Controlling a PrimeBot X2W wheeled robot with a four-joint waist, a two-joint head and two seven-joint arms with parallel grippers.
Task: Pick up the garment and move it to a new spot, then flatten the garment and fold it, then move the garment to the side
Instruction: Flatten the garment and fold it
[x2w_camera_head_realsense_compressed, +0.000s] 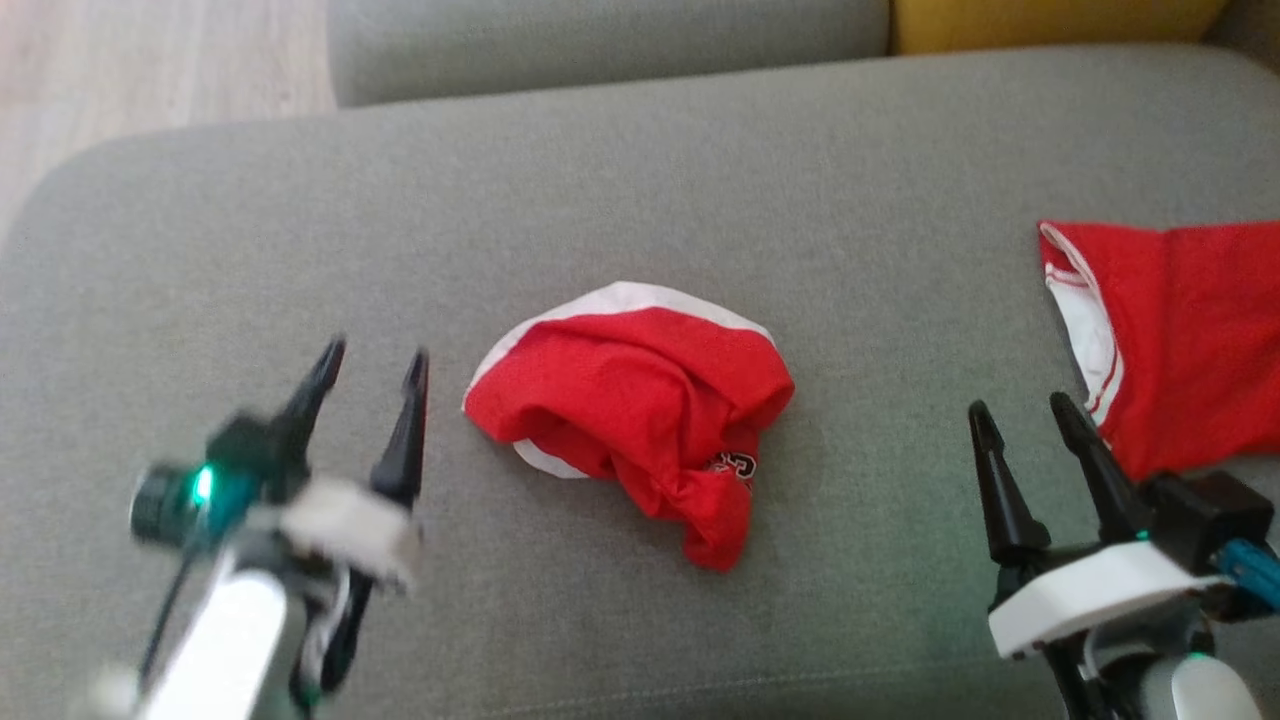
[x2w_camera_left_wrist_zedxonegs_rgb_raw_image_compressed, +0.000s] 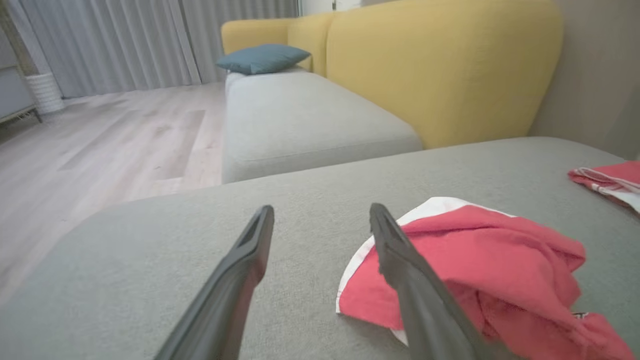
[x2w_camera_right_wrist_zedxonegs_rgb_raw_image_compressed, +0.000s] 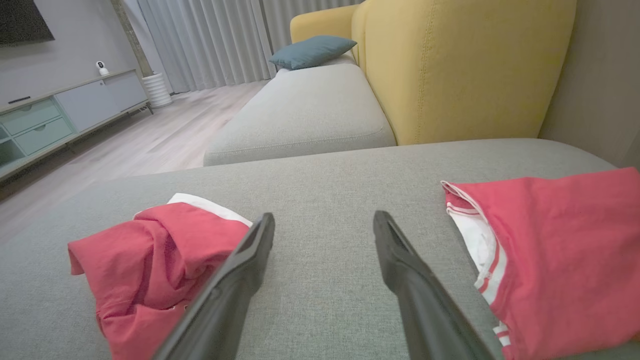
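A crumpled red garment (x2w_camera_head_realsense_compressed: 630, 420) (white fabric showing along its far edge) lies in the middle of the grey sofa seat (x2w_camera_head_realsense_compressed: 640, 200). The left end effector (x2w_camera_head_realsense_compressed: 378, 350) hovers just left of it, fingers apart and empty. The right end effector (x2w_camera_head_realsense_compressed: 1020, 405), likewise spread and empty, sits beside another red cloth (x2w_camera_head_realsense_compressed: 1190, 330) at the right edge.

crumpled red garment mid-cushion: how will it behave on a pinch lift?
Likely floppy: the crumpled red garment lies in soft folds, so it should drape from one pinch. Probably light: thin fabric. Pushed, it may bunch on the grey cushion.
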